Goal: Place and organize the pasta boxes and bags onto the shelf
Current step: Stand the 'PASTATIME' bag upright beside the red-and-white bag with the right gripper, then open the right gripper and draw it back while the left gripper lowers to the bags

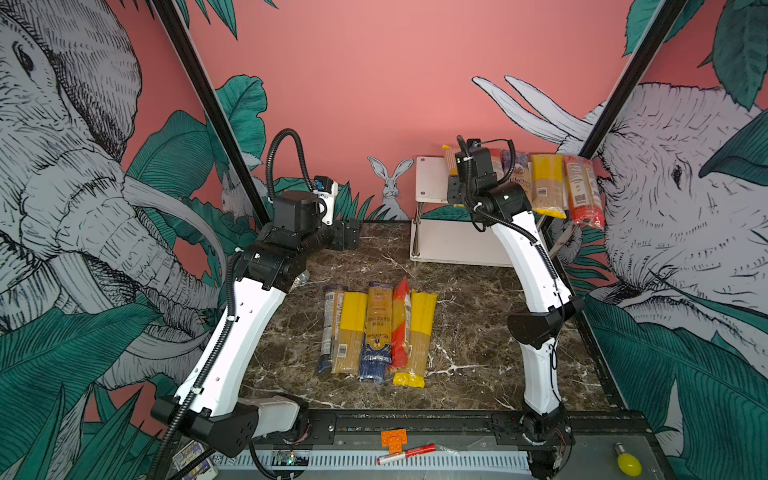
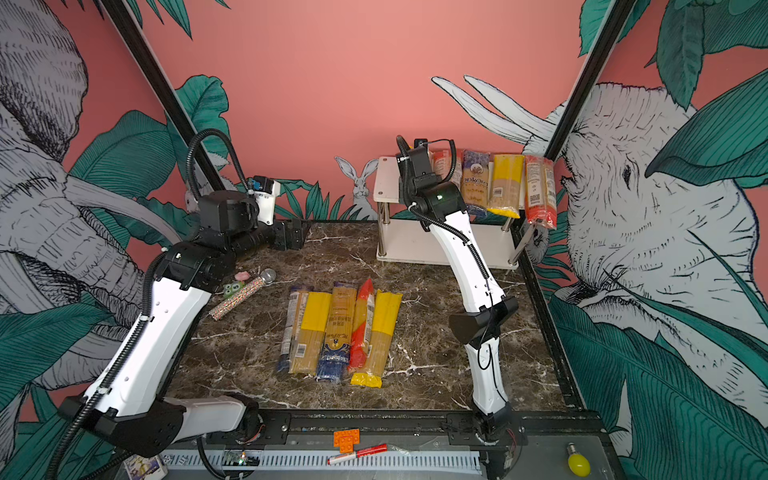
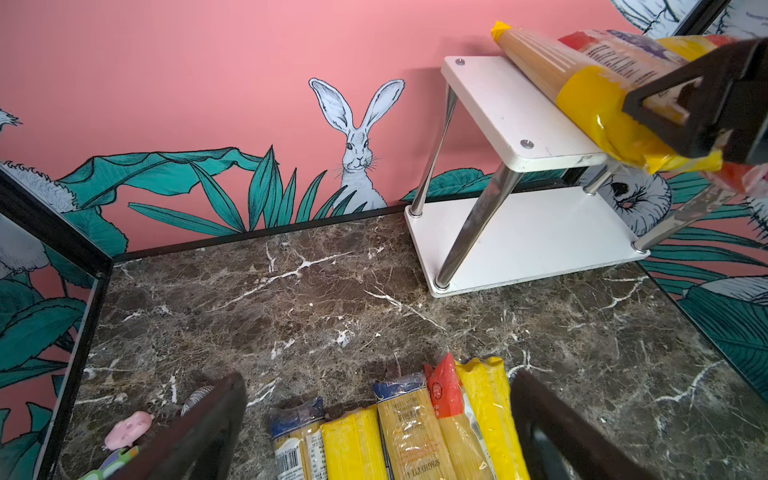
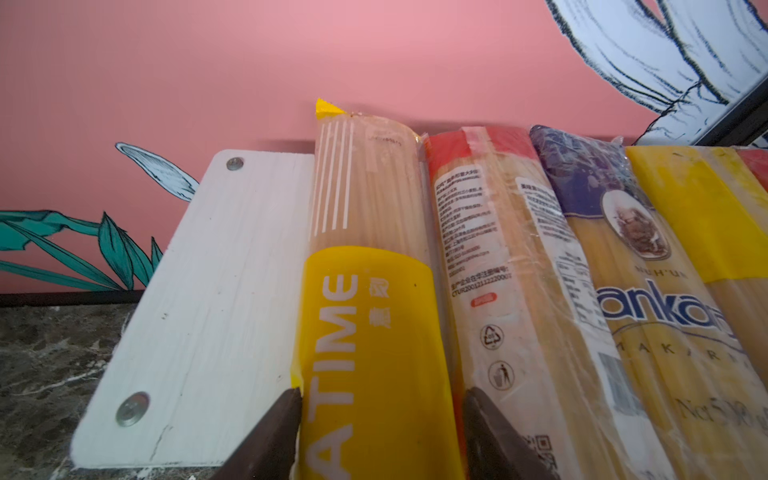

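The white two-tier shelf (image 1: 430, 178) stands at the back right, and several pasta bags lie side by side on its top board (image 4: 208, 291). My right gripper (image 4: 382, 415) is over the leftmost of them, a yellow-banded bag (image 4: 370, 316). Its jaws straddle the bag: one finger touches the bag's edge and a thin gap shows at the other. Beside it lie a red-ended bag (image 4: 490, 249) and a blue-ended bag (image 4: 623, 291). Several more bags (image 1: 376, 332) lie in a row mid-table. My left gripper (image 3: 378, 376) hovers wide open above the far ends of that row, holding nothing.
The shelf's lower board (image 1: 457, 245) is bare. A speckled tube (image 2: 243, 295) and small toys (image 2: 237, 280) lie left of the bags, near my left arm. On the front rail are an orange brick (image 1: 394, 439), a red-and-white marker (image 1: 405, 454) and a yellow bulb (image 1: 628, 464).
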Robot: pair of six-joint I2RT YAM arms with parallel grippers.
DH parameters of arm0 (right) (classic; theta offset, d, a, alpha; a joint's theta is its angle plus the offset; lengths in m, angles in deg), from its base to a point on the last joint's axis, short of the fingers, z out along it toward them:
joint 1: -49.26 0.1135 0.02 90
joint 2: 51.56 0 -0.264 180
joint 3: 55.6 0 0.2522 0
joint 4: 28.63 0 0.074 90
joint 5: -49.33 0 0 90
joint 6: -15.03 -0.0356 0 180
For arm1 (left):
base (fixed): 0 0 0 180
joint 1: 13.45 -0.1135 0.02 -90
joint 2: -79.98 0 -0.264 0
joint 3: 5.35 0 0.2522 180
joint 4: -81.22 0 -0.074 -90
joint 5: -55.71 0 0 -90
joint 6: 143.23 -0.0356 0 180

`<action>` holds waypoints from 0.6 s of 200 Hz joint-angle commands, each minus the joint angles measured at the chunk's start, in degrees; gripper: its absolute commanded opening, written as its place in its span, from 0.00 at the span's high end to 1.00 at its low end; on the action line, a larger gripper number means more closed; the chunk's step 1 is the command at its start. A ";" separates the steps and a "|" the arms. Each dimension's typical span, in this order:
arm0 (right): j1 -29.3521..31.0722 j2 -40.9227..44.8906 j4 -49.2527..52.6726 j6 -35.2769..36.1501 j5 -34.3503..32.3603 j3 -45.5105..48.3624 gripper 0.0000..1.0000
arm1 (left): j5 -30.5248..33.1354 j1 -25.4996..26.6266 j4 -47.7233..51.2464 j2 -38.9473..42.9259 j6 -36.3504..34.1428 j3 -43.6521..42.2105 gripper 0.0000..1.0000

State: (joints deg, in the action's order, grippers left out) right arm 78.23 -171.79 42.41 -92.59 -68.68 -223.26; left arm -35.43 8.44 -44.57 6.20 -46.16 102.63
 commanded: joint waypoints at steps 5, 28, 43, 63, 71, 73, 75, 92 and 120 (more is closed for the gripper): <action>-0.08 4.56 -1.37 -0.86 1.20 -0.44 0.34 | -0.59 -0.51 0.22 2.70 0.73 -1.12 0.00; 0.10 7.05 -0.52 -1.23 2.85 -0.13 0.25 | -1.14 -0.53 -0.37 3.32 1.90 -2.47 0.01; 0.60 8.92 0.35 -1.22 2.96 0.37 0.22 | -1.62 -0.53 -0.79 4.08 2.82 -3.71 0.00; 1.53 11.23 2.40 -1.35 3.05 1.26 0.20 | -2.36 -0.56 -1.84 5.76 4.20 -6.62 0.01; 2.19 12.06 3.48 -1.35 2.92 1.60 0.19 | -2.86 -0.53 -2.12 6.38 4.48 -7.64 0.00; 2.33 12.32 3.77 -1.29 2.84 1.70 0.19 | -3.04 -0.53 -2.12 6.57 4.58 -7.77 0.01; 2.56 12.54 4.08 -1.34 2.73 1.86 0.19 | -3.28 -0.53 -2.15 6.72 4.72 -7.98 0.00; 4.40 14.84 6.33 -1.33 1.96 3.97 0.17 | -4.26 -0.43 -1.58 7.87 5.94 -9.48 0.01; 8.19 20.18 7.99 -1.94 0.86 11.82 0.15 | -4.11 0.31 -0.49 11.02 8.47 -13.39 0.01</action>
State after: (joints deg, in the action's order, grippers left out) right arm 83.58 -155.29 47.24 -93.45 -66.61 -217.06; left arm -38.58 8.25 -45.53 13.63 -40.69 92.16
